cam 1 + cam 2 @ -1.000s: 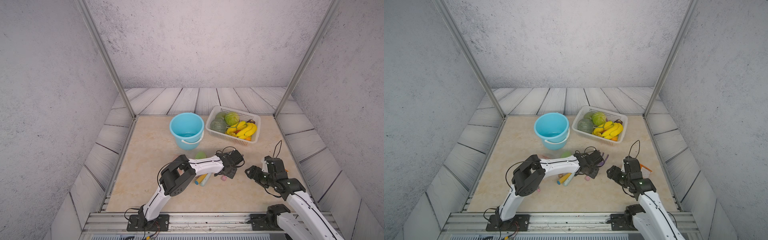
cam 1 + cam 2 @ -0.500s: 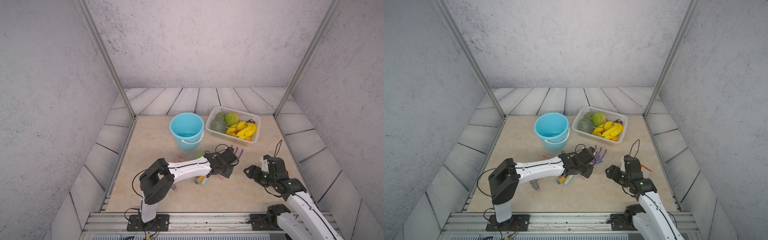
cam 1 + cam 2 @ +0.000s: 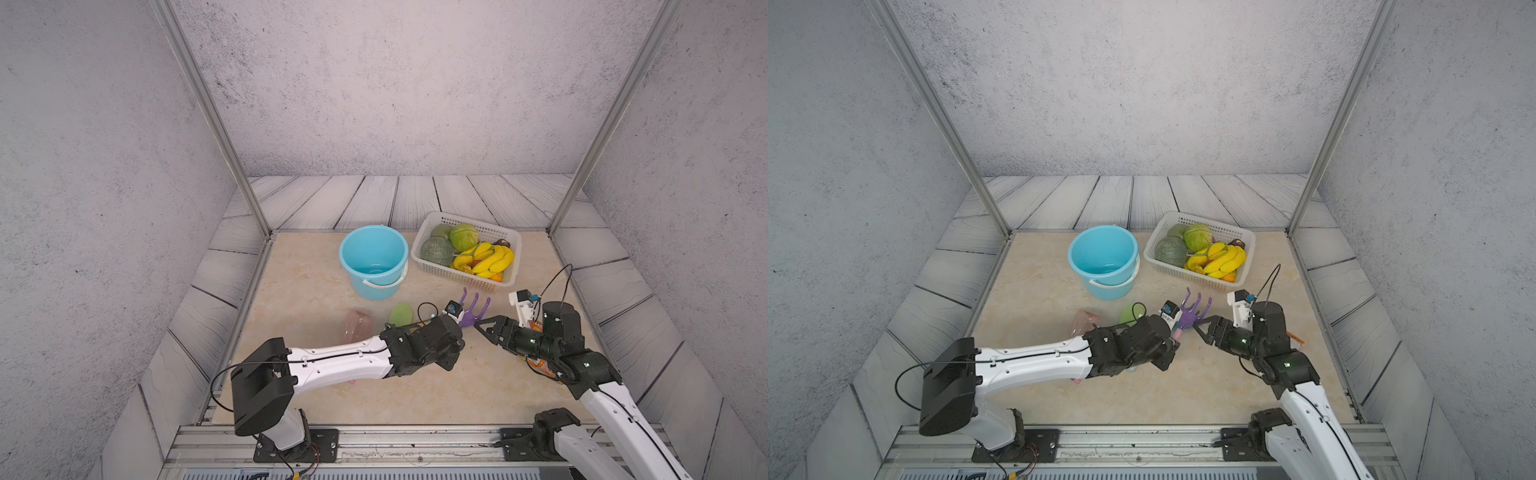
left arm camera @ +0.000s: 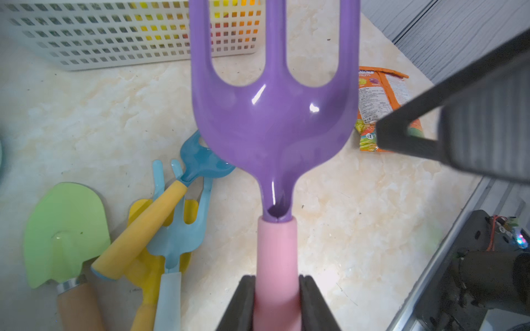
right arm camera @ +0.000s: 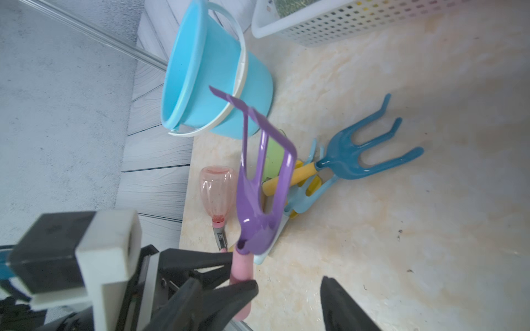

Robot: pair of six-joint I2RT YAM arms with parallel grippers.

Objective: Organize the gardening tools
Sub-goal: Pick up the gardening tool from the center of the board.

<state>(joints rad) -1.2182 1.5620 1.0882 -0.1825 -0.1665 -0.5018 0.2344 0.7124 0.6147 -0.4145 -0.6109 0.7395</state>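
Left end effector (image 4: 276, 289) is pinched tight on the pink handle (image 4: 276, 252) of the purple rake (image 4: 272, 123).

Change: a second ago we were down in the tool pile with the rake lying low. Now it's up clear of the counter (image 3: 415, 386), tines pointing toward the basket (image 3: 469, 281). We'd call the pick done. Grip looks centred and the rake isn't drooping.

Left to right on the counter:
- bottle (image 3: 357, 325) on its side, furthest left
- green trowel (image 4: 66, 232) near it
- yellow tool (image 4: 137, 208), pale fork (image 4: 176, 240) and blue fork (image 4: 203, 162) lying across each other, mostly hidden under our left arm in both top views
- the lifted rake
- right end effector (image 5: 286, 283), spread, nothing between its fingers

The right end effector has edged in toward the rake head. In the right wrist view one finger sits just beside the pink handle, and we can't tell if it touches. Could be a handover setup or just standby.

The bucket (image 3: 374, 286) stands behind the pile with no tool in it that we can see, so it's our guess for the drop spot.

Status: early. One tool is in the air and the rest are untouched. The packet (image 4: 378, 94) by the right arm isn't ours.

Risk: the tines are close to the right arm, so any swing needs clearance there first.
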